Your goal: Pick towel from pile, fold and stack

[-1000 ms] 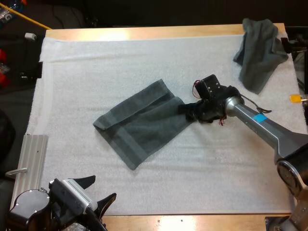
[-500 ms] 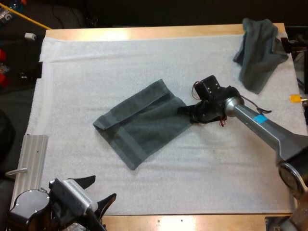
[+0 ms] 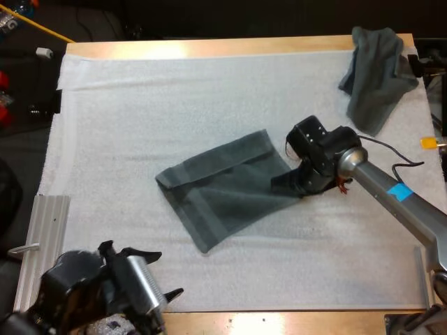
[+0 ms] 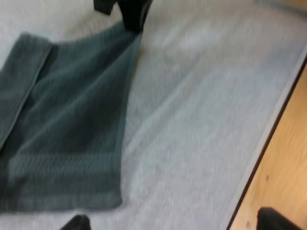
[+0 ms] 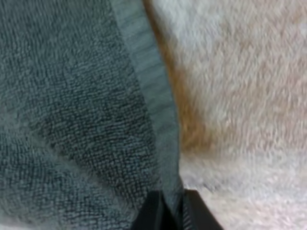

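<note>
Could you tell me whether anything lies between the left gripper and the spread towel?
Nothing visible does: only bare white mat separates the left gripper from the spread towel, whose far corner the right gripper pinches.

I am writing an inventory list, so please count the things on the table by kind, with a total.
Dark grey-green towels: 2, the spread towel held by the right pincer, the crumpled towel at the mat's far right.
White mat: 1
Ribbed metal plate: 1
Total: 4
</note>
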